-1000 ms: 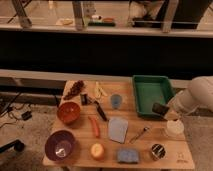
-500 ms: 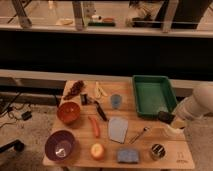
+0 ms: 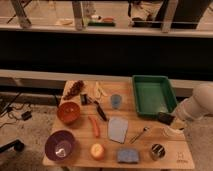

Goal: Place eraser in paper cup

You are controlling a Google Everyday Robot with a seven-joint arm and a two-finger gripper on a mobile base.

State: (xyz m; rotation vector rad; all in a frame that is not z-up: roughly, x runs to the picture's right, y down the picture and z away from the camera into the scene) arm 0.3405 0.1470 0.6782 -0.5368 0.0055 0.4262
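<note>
Black eraser (image 3: 165, 118) in tool (image 3: 169, 120) above paper cup (image 3: 173, 131)

Wooden table (image 3: 80, 155) carrying a green tray (image 3: 153, 95) at the far right; small blue-grey cup (image 3: 116, 101) beside it; orange bowl (image 3: 68, 112) and purple bowl (image 3: 61, 145) at left; carrot (image 3: 94, 126), black-handled tool (image 3: 100, 111), blue cloth (image 3: 118, 129), spoon (image 3: 139, 134) mid-table; apple (image 3: 97, 150), blue sponge (image 3: 128, 156), metal tin (image 3: 158, 151) along the near edge; paper cup (image 3: 172, 131) at right, gripper (image 3: 169, 120) with the eraser (image 3: 165, 118) just above it.
</note>
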